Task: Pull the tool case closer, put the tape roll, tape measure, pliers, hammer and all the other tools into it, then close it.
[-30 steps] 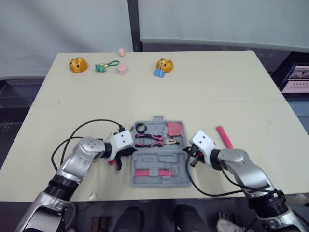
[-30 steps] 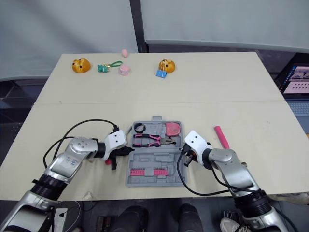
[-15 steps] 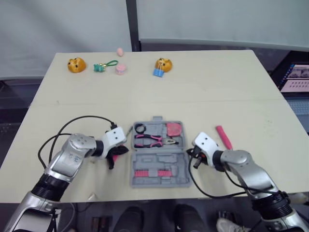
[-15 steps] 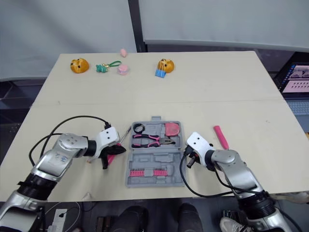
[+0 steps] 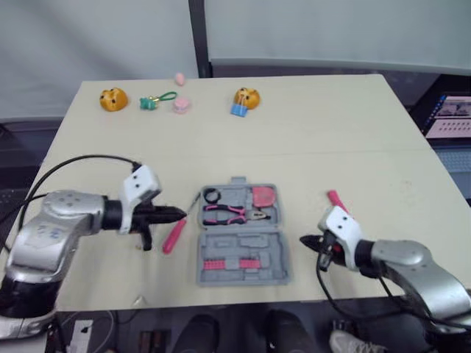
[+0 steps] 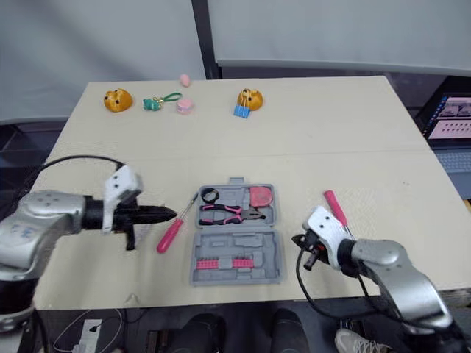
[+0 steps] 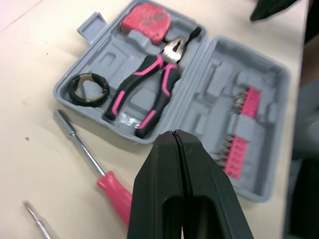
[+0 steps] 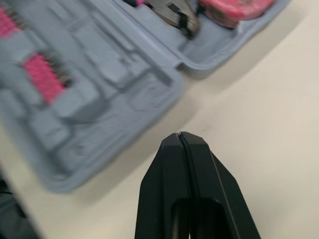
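Note:
The grey tool case lies open near the table's front edge. Its far half holds a black tape roll, pink-handled pliers and a pink tape measure. A pink strip of bits sits in the near half. A pink-handled screwdriver lies on the table just left of the case. A pink handle lies right of the case. My left gripper is shut and empty, above the screwdriver. My right gripper is shut and empty, just right of the case.
Along the far edge sit two orange toy figures, a green keychain and small pink pieces. A thin metal shaft lies near the screwdriver. A laptop screen stands off the table's right side.
Both arms have drawn back from the case, the left one to the left and the right one to the right. The screwdriver now lies uncovered beside the case.

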`<state>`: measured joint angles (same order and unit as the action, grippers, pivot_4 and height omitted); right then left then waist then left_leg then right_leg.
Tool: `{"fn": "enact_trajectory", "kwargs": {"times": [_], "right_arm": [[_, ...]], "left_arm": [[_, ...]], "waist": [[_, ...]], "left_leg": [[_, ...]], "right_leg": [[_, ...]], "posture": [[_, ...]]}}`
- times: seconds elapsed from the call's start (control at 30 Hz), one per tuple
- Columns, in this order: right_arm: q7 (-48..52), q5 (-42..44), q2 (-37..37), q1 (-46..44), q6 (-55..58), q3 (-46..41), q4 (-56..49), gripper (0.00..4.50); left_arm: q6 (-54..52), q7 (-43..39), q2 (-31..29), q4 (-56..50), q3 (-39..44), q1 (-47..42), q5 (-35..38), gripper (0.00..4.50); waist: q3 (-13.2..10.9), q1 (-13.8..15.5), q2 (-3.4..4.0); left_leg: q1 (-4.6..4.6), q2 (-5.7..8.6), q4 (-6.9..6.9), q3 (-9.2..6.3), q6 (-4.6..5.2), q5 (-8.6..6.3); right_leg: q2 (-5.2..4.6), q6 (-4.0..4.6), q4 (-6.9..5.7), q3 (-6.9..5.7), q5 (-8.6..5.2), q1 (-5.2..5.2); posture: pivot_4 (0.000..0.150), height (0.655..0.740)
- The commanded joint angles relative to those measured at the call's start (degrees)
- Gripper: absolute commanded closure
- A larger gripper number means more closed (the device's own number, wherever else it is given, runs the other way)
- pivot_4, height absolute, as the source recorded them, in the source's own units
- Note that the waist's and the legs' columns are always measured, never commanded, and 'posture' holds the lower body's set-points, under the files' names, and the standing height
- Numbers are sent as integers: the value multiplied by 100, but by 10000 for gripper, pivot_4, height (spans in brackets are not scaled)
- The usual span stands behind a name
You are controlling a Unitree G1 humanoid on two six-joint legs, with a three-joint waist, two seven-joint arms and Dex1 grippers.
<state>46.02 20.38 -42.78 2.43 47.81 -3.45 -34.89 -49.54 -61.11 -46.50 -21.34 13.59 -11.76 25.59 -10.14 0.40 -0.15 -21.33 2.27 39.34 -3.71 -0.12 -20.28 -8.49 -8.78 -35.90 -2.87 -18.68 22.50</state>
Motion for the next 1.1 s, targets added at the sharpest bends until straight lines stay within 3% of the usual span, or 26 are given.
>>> {"fn": "enact_trajectory", "kwargs": {"times": [0.03,0.13,0.23,0.5,0.53,0.63,0.83,0.87,0.9,1.1], "right_arm": [[289,608,-142,650,96,-626,-769,45000],[344,724,-272,1326,28,-934,-998,45000],[276,793,-125,1922,-190,-1142,-1094,45000],[186,711,137,2832,-894,-1335,-992,45000],[199,759,146,2902,-878,-1357,-973,42414],[272,808,157,3136,-915,-1438,-911,31964],[522,798,134,3598,-1343,-1517,-735,1546],[548,780,127,3647,-1421,-1518,-684,0],[562,746,125,3692,-1501,-1519,-629,0],[669,619,130,3840,-1973,-1520,-357,0]], "left_arm": [[589,-169,345,-404,1095,986,566,44528],[949,-273,663,-369,1788,1809,938,44528],[1631,-338,956,-239,2151,2621,849,44528],[3133,-606,1585,71,2232,4443,603,44528],[3204,-639,1641,90,2229,4637,642,44849],[3393,-658,1723,136,2233,4999,697,35613],[3723,-488,1778,265,2246,5039,750,6098],[3863,-476,1803,291,2234,5008,727,1537],[4014,-464,1835,319,2222,4981,699,315],[4216,-474,1870,384,2123,5029,764,315]], "waist": [[0,0,0],[0,41,-2],[2,97,-3],[7,112,-11],[7,111,-11],[8,123,-10],[7,129,-8],[8,125,-8],[8,122,-8],[8,110,-7]], "left_leg": [[2,1,0,0,0,0],[7,2,0,0,2,-1],[16,2,3,4,1,-1],[27,1,1,4,7,-7],[32,-1,1,4,7,-8],[40,-5,1,1,14,-20],[59,-4,1,-10,20,-28],[67,-5,0,-9,19,-33],[72,-6,-2,-8,20,-36],[73,-7,-6,-4,20,-38]], "right_leg": [[-2,0,1,1,0,-3],[-4,0,10,1,0,-13],[-4,-1,33,3,0,-20],[-5,0,52,1,0,-39],[-4,0,56,0,0,-45],[-4,3,69,-4,-2,-57],[-5,-2,100,-13,2,-97],[-5,-1,101,-12,1,-103],[-5,0,103,-12,1,-106],[-4,0,107,-12,0,-105]], "posture": [[1500,7121],[1500,7121],[1500,7121],[1500,7121],[1500,7121],[1500,7121],[1500,7121],[1500,7121],[1500,7121],[1500,7121]]}}
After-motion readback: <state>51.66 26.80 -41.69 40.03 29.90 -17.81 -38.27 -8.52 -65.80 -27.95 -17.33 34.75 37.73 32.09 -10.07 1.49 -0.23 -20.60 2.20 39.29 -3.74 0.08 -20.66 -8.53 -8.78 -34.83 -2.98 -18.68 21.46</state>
